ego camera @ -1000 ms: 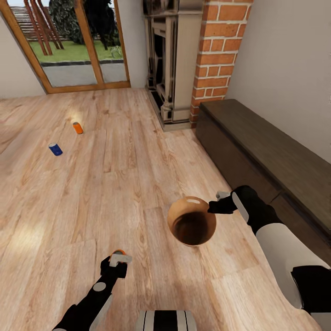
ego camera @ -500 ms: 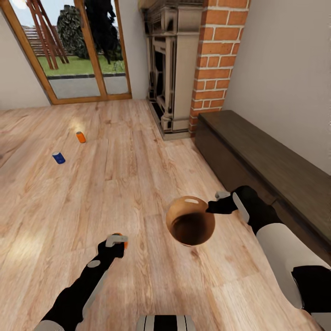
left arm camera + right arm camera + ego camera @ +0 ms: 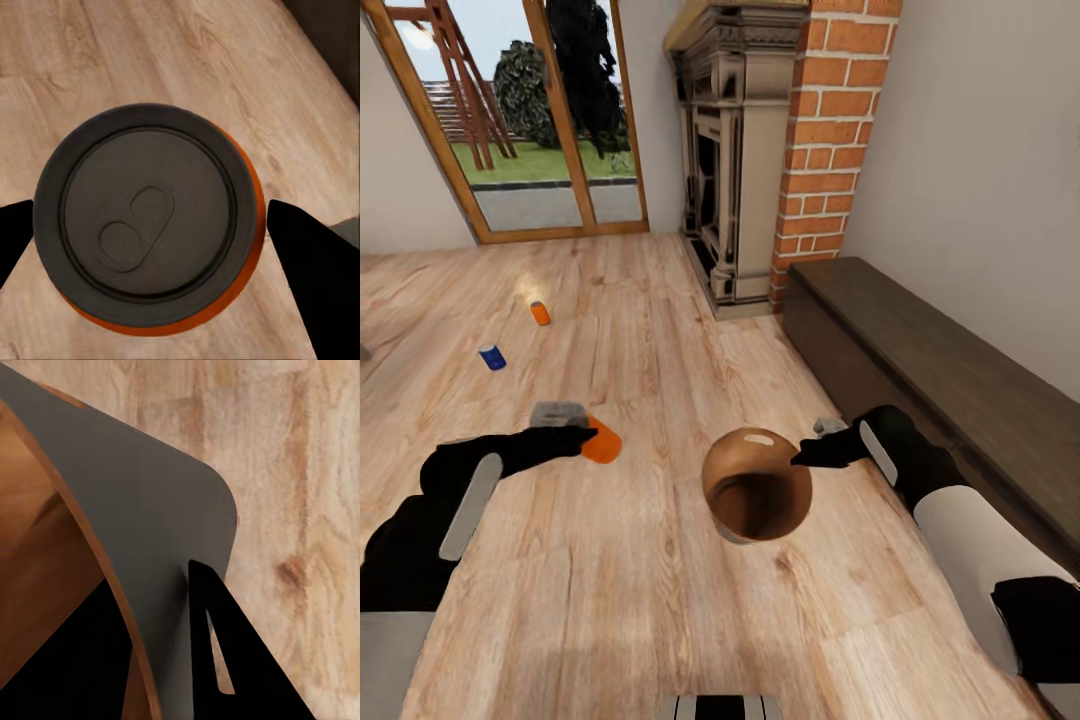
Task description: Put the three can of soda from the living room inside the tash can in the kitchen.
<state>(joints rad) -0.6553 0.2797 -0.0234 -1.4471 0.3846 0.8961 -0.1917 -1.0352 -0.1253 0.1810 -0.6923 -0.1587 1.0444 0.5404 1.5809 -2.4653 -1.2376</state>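
From my head camera I see the light wood plank floor (image 3: 660,560) of the living room, with wood-framed glass doors (image 3: 550,130) at the upper left, a stone fireplace (image 3: 730,170) and red brick column (image 3: 825,140) at the top centre, and a long dark wooden bench (image 3: 950,360) running down the right side. Two small drink cans stand on the floor at the left, well apart from my arms: a small orange can (image 3: 540,313) and a small blue can (image 3: 492,357) near it.

My left gripper (image 3: 585,437), at centre left, holds a third orange soda can (image 3: 602,441) off the floor. The left wrist view gives what the head view cannot: the can's dark grey top with its pull tab (image 3: 146,221), seen end-on, with a black fingertip (image 3: 315,277) at each side, touching the can's sides, so the pincer is closed about as wide as the can.

My right gripper (image 3: 807,456) holds the round, tapered tan-brown bin (image 3: 757,485) in mid-frame, mouth tilted toward the camera, just beside the held can. The right wrist view shows a finger (image 3: 232,660) pressed against the bin's grey outer wall (image 3: 142,510), the rim pinched narrowly, with the brown inside (image 3: 37,577) beyond.
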